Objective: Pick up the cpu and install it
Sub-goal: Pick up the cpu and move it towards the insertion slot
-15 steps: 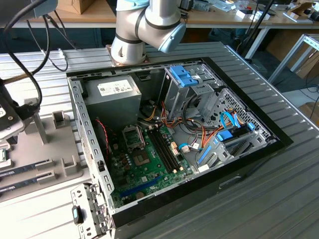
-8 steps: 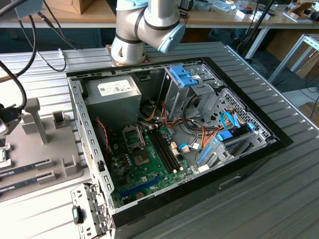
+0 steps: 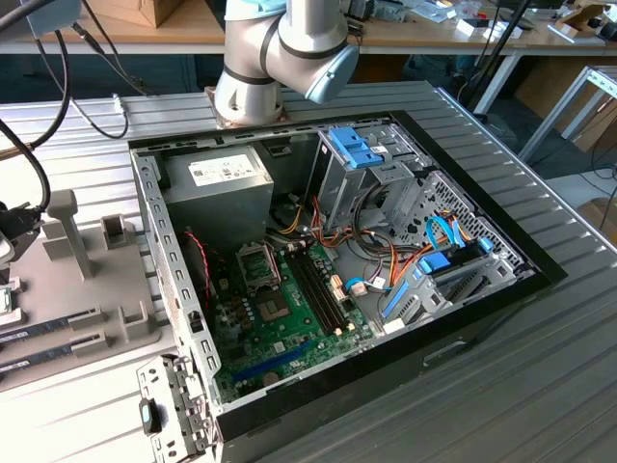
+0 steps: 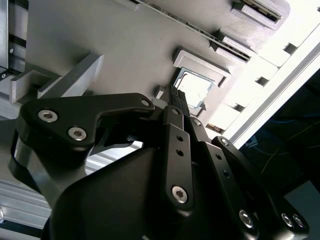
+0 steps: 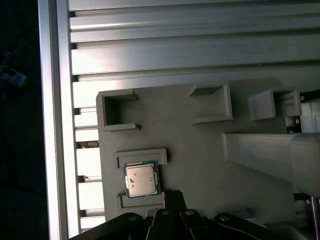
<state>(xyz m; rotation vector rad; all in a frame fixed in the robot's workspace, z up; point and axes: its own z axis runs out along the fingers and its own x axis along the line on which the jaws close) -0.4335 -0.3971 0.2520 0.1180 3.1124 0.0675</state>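
claw (image 5: 173, 193) closed, tips pointing down just beside cpu (image 5: 142, 180) on grey tray (image 5: 200, 145).

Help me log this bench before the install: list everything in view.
cpu: one, silver with green rim, seated in a tray pocket.
tray: one, grey, on the table at the exterior view's left.
memory sticks: at least two, dark, in tray slots.
case: one, black, open, mid-table.
motherboard: one, green, inside the case.
power supply: one, grey, inside the case.
table: one, ribbed silver.
arm: one, grey, beyond the case.
claw: one, black, close by the cpu.
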